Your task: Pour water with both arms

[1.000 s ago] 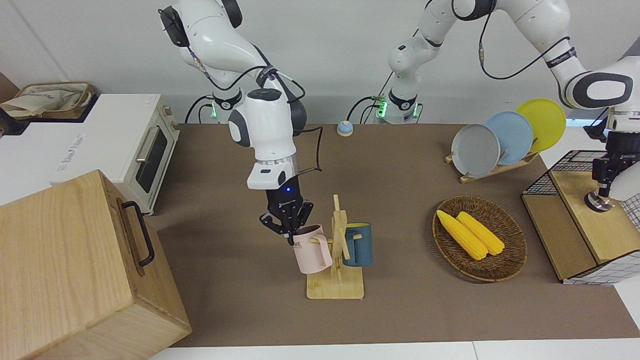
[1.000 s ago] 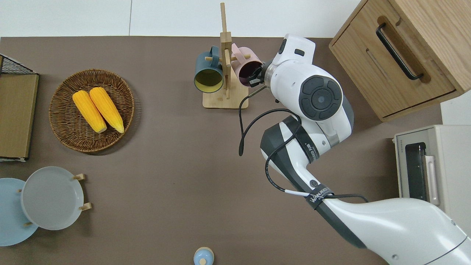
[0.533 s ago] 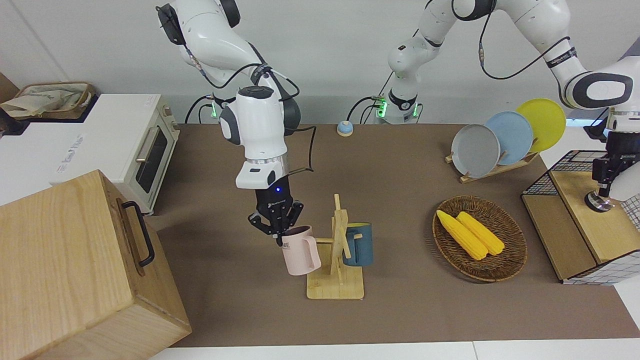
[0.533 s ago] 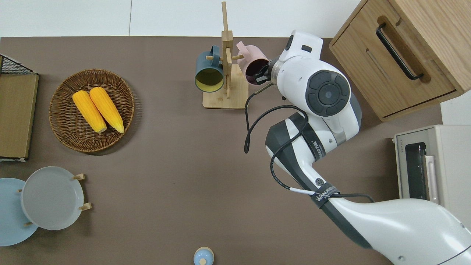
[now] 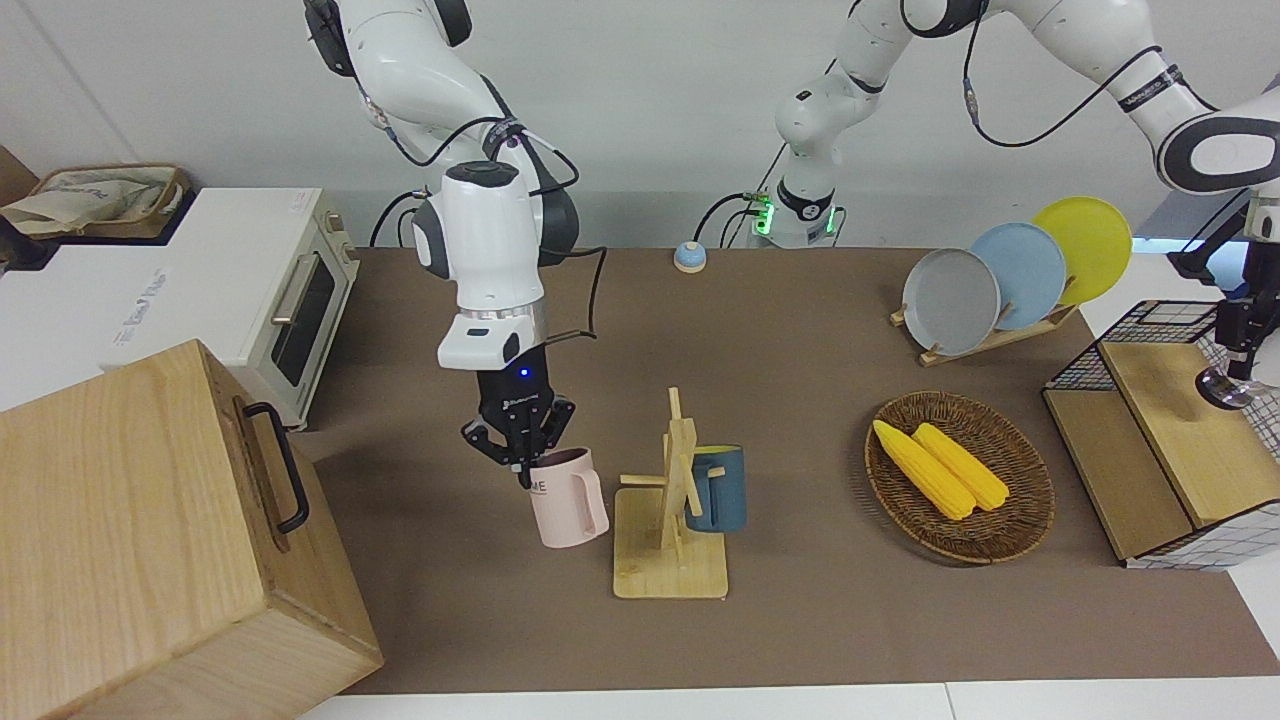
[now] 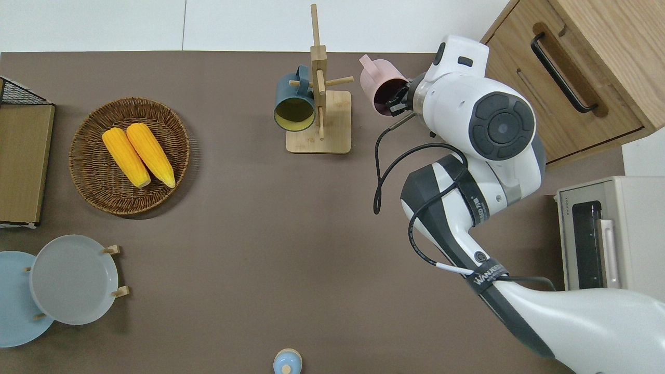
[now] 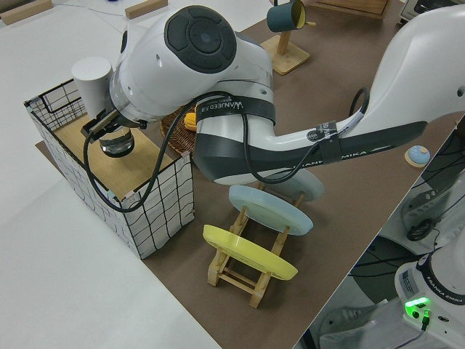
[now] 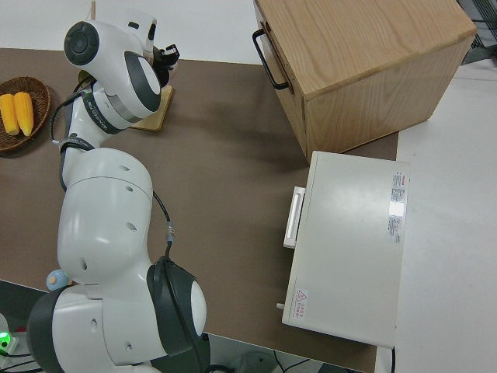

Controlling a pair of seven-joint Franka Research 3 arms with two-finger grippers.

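My right gripper (image 5: 522, 470) is shut on the rim of a pink mug (image 5: 568, 500) and holds it off the pegs of the wooden mug rack (image 5: 672, 560). In the overhead view the right gripper (image 6: 397, 98) holds the mug (image 6: 382, 83) over the table between the rack (image 6: 332, 130) and the wooden box. A dark blue mug (image 5: 720, 490) hangs on the rack. My left gripper (image 5: 1240, 350) is over the wooden top of the wire basket shelf (image 5: 1160, 440). It is shut on a white container with a clear end (image 5: 1228, 388), which also shows in the left side view (image 7: 118, 144).
A large wooden box with a black handle (image 5: 150, 530) and a white toaster oven (image 5: 290, 300) stand at the right arm's end. A wicker basket with two corn cobs (image 5: 960, 475), a plate rack (image 5: 1000, 280) and a small blue bell (image 5: 689, 257) are also on the table.
My right gripper pulled the pink mug off the rack's peg and carried it toward the wooden box. My left gripper lifted the white container a little off the shelf top.
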